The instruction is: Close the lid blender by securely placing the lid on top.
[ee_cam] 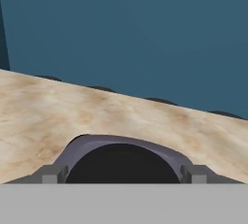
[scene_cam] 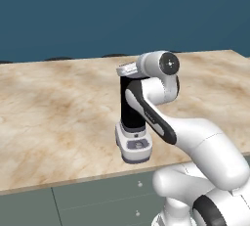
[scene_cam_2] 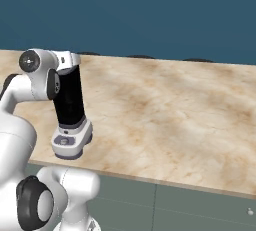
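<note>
Lid point(scene_cam: 128, 68) up at the top of the blender point(scene_cam: 132, 115), near the counter point(scene_cam: 58, 107) front edge. Hand point(ee_cam: 123, 173) there too, tips straddling the grey rim; gripping or free, cannot tell. Probably light, rigid, slick plastic; best taken by the centre knob or opposite edges

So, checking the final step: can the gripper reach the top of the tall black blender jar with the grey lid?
Probably yes: the gripper holds the flat grey lid right at the black blender jar's top; nothing stands between.
</note>
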